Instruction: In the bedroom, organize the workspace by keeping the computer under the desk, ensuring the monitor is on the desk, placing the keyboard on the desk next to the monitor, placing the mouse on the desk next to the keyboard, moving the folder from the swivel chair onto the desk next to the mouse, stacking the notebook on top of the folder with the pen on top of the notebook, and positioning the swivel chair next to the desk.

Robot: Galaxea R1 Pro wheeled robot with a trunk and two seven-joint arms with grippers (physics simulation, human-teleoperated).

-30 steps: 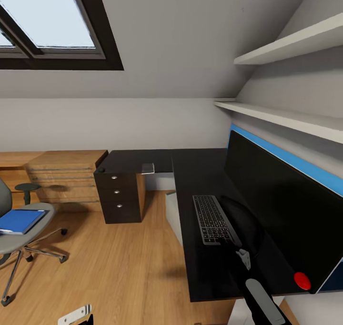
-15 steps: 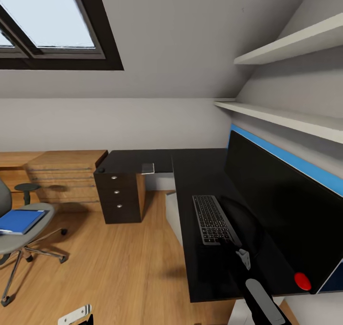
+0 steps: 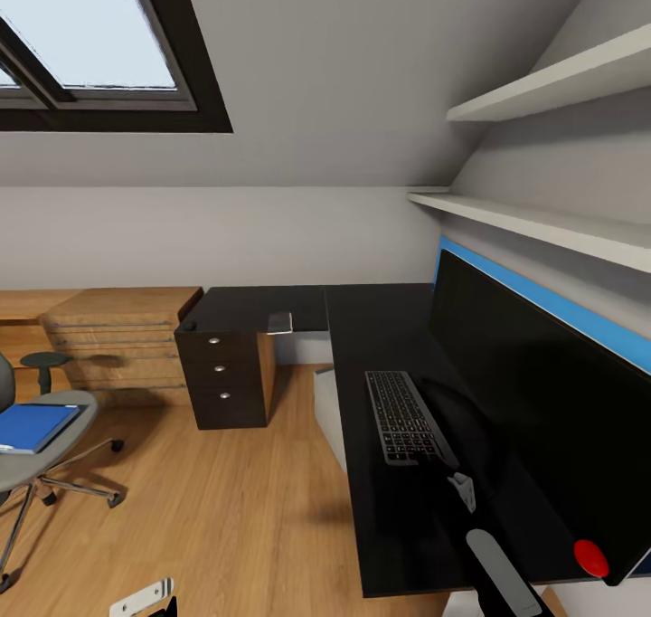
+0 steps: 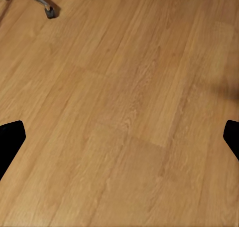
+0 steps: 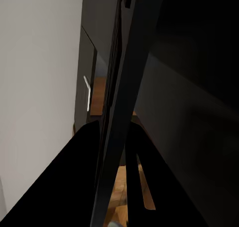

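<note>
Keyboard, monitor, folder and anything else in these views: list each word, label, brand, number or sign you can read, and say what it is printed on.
No text can be read anywhere.
Keyboard: the keys carry pale marks, too small to read.
Monitor: dark screen, no brand visible; a plain red dot at its lower corner, no lettering.
Folder on the chair: plain blue cover, no label.
Desk drawers: bare knobs, no markings.

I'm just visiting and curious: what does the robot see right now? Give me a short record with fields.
room: attic bedroom, skylight, wood floor
desk: black, L-shaped
monitor: on the desk, by the wall
keyboard: on the desk, before the monitor
folder: blue, on the swivel chair seat
mouse: small dark thing on the desk's far corner
left gripper: open above bare floor
right gripper: cannot tell
</note>
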